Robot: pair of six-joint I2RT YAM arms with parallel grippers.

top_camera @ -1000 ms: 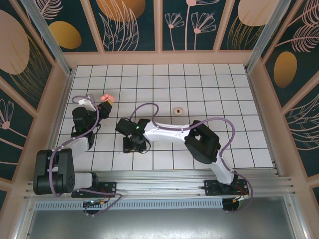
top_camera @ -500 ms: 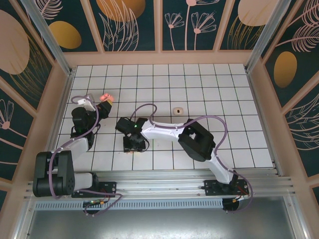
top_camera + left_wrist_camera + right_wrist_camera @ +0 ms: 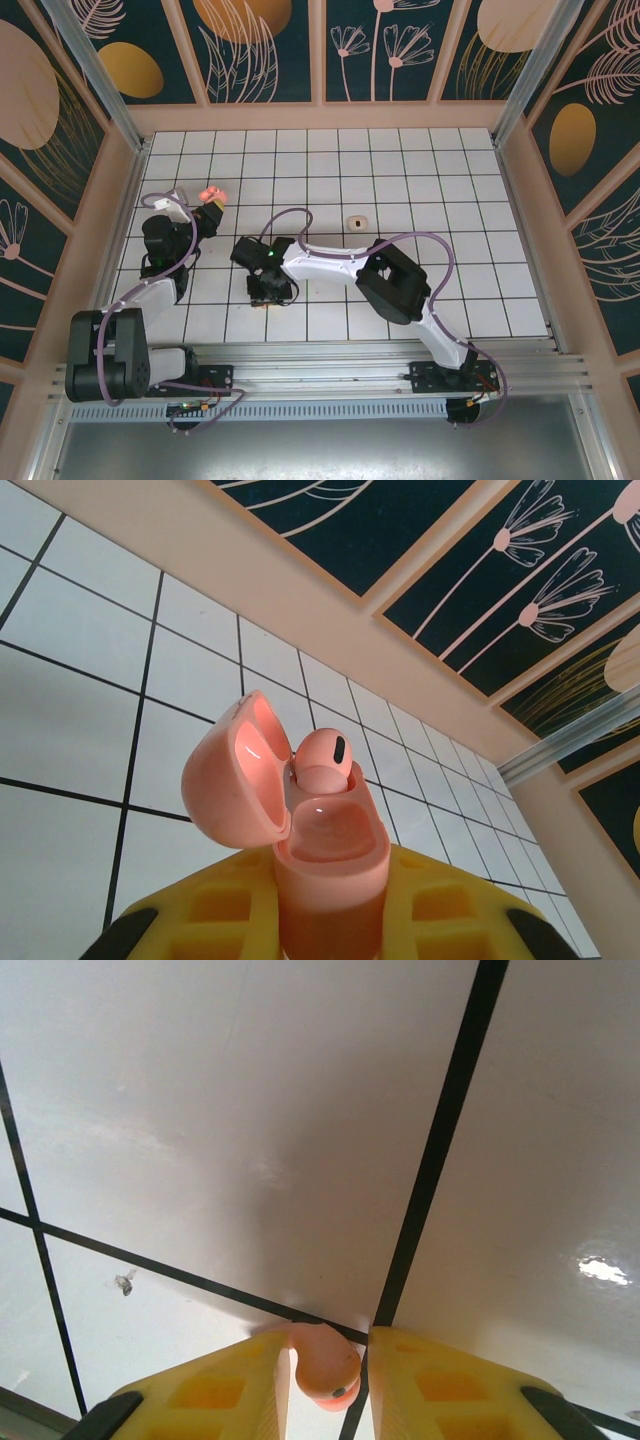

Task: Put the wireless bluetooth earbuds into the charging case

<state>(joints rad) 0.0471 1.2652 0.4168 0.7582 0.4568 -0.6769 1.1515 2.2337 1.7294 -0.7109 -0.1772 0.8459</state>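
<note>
As the right gripper (image 3: 330, 1385) has narrowed onto the second earbud (image 3: 322, 1360) on the tile, right of the charging case (image 3: 325, 860), lifting looks possible; the left gripper (image 3: 330, 930) clamps that open case, first earbud (image 3: 322, 760) seated inside.

White arms (image 3: 330, 265) with black joints, purple cables (image 3: 425, 237), yellow ribbed fingers (image 3: 215, 910)

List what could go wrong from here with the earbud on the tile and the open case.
1. The loose earbud is small and rounded, and it sits at the very tips of the right gripper. It may squirt out or tilt when pinched.
2. The charging case, clamped in the left gripper, holds one seated earbud. A misaligned approach may knock that bud or the open lid.
</note>
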